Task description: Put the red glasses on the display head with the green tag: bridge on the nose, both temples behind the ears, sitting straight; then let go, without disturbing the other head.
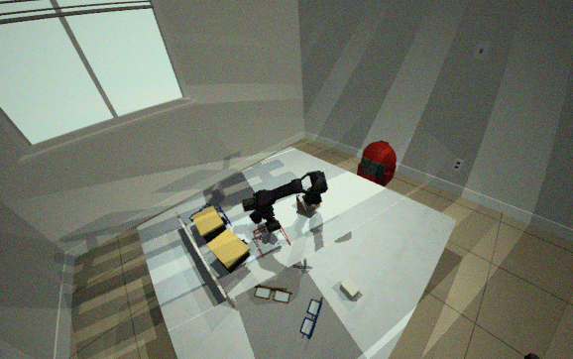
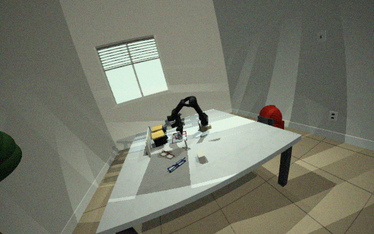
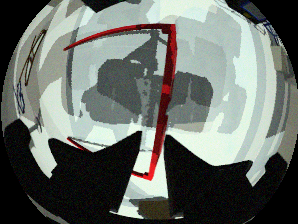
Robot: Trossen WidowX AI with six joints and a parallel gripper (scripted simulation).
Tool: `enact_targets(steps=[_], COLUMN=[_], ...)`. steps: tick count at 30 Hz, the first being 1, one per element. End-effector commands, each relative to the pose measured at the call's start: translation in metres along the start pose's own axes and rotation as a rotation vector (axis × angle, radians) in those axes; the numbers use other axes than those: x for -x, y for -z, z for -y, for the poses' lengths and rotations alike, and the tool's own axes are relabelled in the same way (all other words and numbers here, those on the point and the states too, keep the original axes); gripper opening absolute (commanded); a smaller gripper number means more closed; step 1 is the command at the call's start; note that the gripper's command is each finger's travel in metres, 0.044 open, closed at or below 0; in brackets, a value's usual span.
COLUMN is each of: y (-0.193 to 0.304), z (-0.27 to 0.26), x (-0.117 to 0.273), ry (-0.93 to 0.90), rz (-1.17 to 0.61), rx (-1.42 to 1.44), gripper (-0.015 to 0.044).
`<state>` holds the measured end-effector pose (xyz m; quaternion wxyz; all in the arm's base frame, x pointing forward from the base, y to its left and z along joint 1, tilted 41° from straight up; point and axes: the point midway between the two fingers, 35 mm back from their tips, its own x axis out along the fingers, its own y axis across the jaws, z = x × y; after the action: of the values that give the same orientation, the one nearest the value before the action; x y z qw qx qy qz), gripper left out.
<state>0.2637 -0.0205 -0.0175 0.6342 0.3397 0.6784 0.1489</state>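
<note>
The red glasses (image 1: pixel 286 235) (image 2: pixel 186 136) (image 3: pixel 166 90) are off the heads, at the arm's end. In the wrist view their front runs down as a red bar, with the temples pointing left. My gripper (image 1: pixel 272 229) (image 2: pixel 180 132) (image 3: pixel 153 136) is slightly open; the lower part of the red bar passes through the gap between the fingers, not clamped. Two yellow-topped dark blocks, a near one (image 1: pixel 228 247) (image 2: pixel 158 134) and a far one (image 1: pixel 207 219) (image 2: pixel 157 128), look like the display heads. The far one has blue glasses (image 1: pixel 225 216) by it. No green tag can be made out.
An upright panel (image 1: pixel 203 260) (image 2: pixel 148 142) stands along the blocks. Brown glasses (image 1: pixel 272 288), blue glasses (image 1: pixel 310 317) (image 2: pixel 176 165), a pale block (image 1: pixel 350 289) (image 2: pixel 201 157) and a small grey stand (image 1: pixel 303 266) (image 2: pixel 186 144) are on the table (image 1: pixel 397 238) (image 2: pixel 246 155).
</note>
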Motion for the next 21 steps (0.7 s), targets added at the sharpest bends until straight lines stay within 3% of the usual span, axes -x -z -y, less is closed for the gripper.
enact_targets(steps=[1,9,15,19,21], y=[-0.001,0.000,0.000,0.000,-0.001], z=[-0.004,-0.008,0.004,0.004,0.003], x=[0.003,0.009,0.052,0.054,0.049], ry=[-0.005,-0.007,-0.004,-0.004,-0.009], rz=[0.005,0.005,0.005,0.005,0.011], rx=[-0.004,-0.007,-0.007,-0.007,-0.015], gripper=[0.0107,0.0107,0.0107,0.0107,0.0160])
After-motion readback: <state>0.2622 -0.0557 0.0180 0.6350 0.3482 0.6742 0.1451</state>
